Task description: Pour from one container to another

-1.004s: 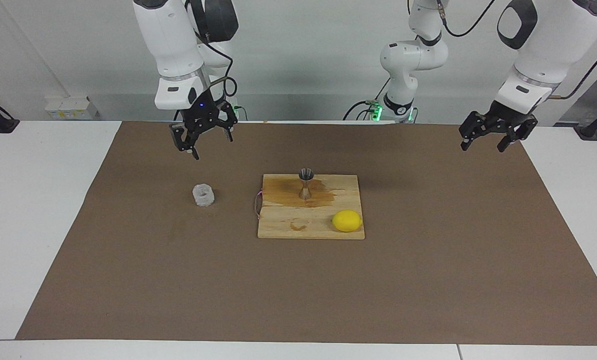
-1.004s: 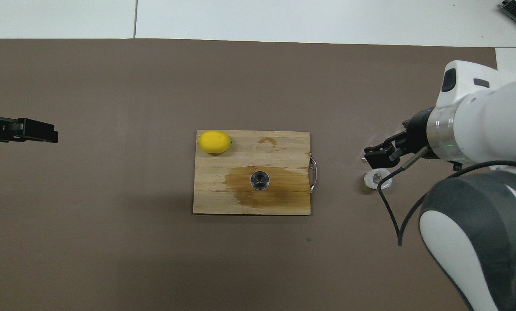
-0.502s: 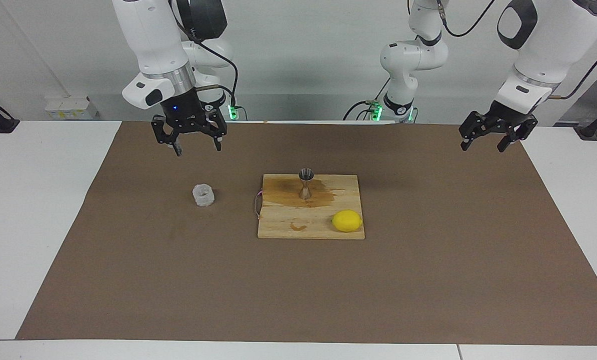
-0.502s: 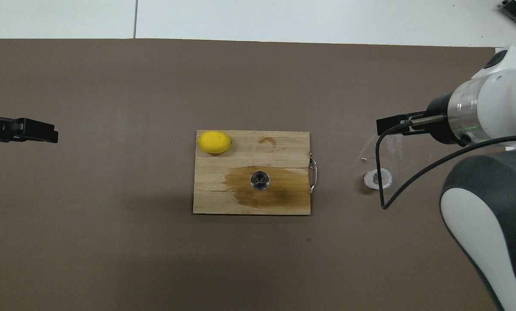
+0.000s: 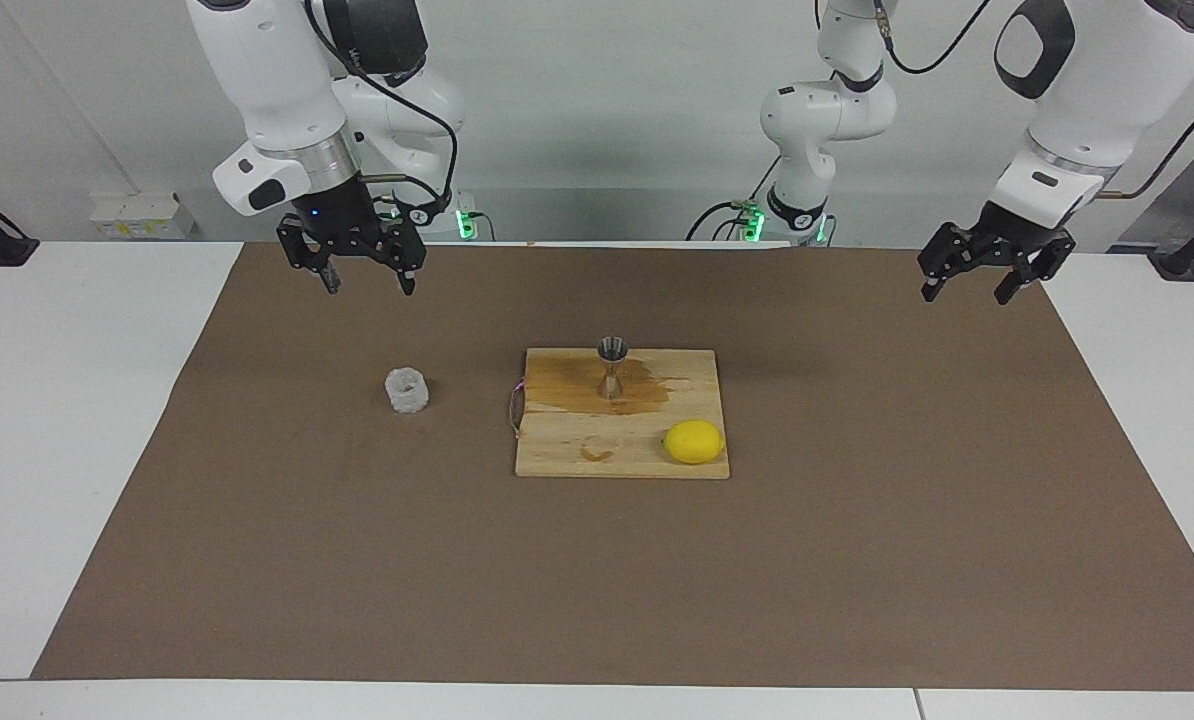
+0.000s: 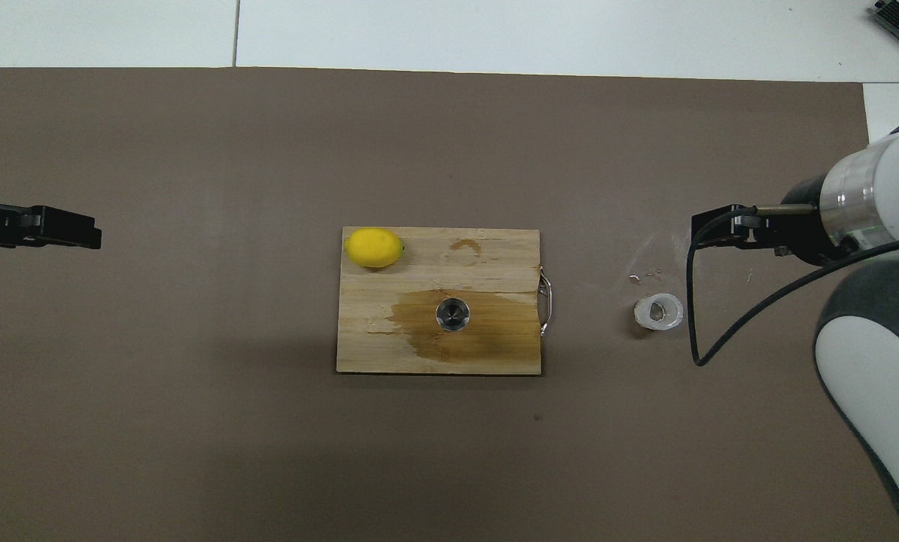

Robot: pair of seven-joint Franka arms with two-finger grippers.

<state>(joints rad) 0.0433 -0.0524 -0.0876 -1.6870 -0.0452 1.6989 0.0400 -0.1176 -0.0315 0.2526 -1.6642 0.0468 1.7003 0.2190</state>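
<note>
The textured cup (image 5: 407, 390) stands upright on the worktop (image 5: 357, 560), beside the cutting board (image 5: 622, 455) toward the right arm's end; the jigger (image 5: 612, 367) stands on that board. The cup is judged light, rigid, probably brittle, its knobbly wall offering grip, so it would best be taken across its sides. The right claw (image 5: 362, 280) hangs open and empty, as does the waiting left claw (image 5: 972, 285).
</note>
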